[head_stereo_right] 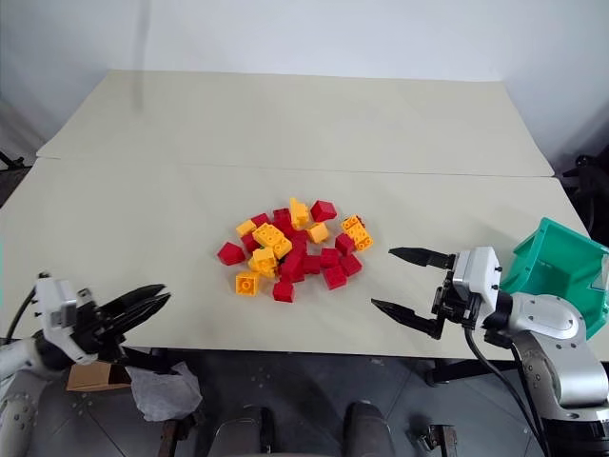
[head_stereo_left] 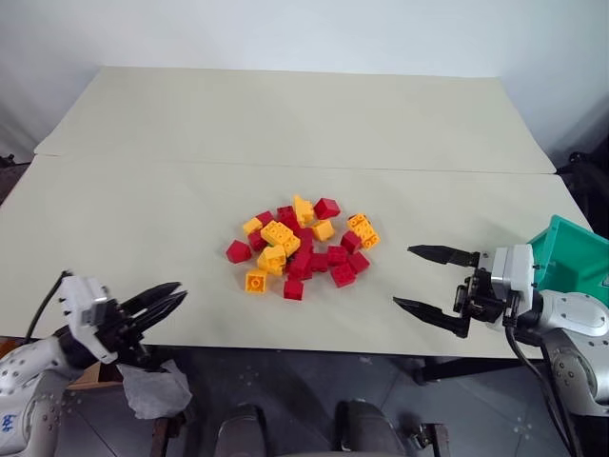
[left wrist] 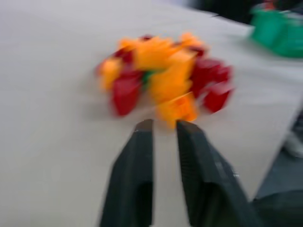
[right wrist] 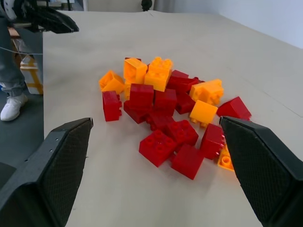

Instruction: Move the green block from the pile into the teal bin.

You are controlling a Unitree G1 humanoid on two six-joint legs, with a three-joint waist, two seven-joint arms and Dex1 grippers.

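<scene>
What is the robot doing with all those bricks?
The robot is getting ready to pick out the green one for the teal bin. A pile of small red and yellow-orange plastic studded bricks sits in the middle of the beige table. The left gripper is slightly open and empty at the near edge. The right gripper is wide open, facing the pile. The teal plastic bin waits on the right. A bit of green peeks from inside the pile.

The pile (head_stereo_left: 302,246) is glossy studded plastic on a smooth matt table (head_stereo_left: 143,209); the teal bin (head_stereo_right: 559,267) looks plastic.
</scene>
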